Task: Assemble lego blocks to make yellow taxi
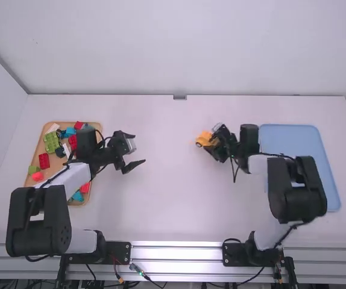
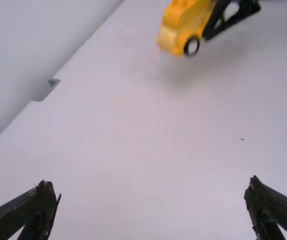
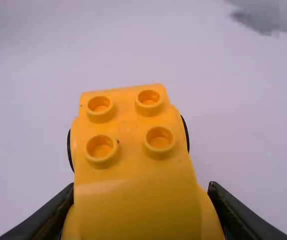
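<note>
Black joint [image 1: 38, 223] of the left arm looms nearest, by a tray [image 1: 56, 164] of colourful blocks [image 1: 52, 142]; left gripper [image 1: 139, 150], fingers apart; right gripper [image 1: 214, 138], clamped on the yellow car [image 1: 204, 139]; blue tray [image 1: 299, 141].
</note>
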Tool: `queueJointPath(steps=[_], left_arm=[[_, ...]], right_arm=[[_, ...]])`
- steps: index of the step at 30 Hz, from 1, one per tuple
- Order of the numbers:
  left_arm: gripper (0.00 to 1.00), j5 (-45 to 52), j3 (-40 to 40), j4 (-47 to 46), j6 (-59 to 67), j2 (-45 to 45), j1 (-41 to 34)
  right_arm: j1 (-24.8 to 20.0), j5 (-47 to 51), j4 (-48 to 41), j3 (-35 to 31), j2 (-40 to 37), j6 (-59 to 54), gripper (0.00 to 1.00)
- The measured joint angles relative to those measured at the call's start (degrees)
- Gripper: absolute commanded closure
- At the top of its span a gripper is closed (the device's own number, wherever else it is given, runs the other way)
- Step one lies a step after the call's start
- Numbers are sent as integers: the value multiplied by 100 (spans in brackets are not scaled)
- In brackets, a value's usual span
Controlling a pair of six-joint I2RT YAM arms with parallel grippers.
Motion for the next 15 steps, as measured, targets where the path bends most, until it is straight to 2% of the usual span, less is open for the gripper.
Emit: queueJointPath(steps=[3,4,9,13,15], left_arm=[[1,-173,-225,699,-584,4,0],[1,-177,-232,717,-605,4,0],[1,-350,-269,846,-1038,7,0],[1,-413,-271,850,-1141,7,0],[1,-420,-269,850,-1172,4,0]], right_arm=[[-780,634,-557,0,-710,120,66],[-850,673,-599,0,-754,142,66],[-2072,1233,-920,2,-1099,514,65],[-2675,1720,-1202,0,-1099,833,64],[-2800,1856,-1228,0,-1091,883,64]])
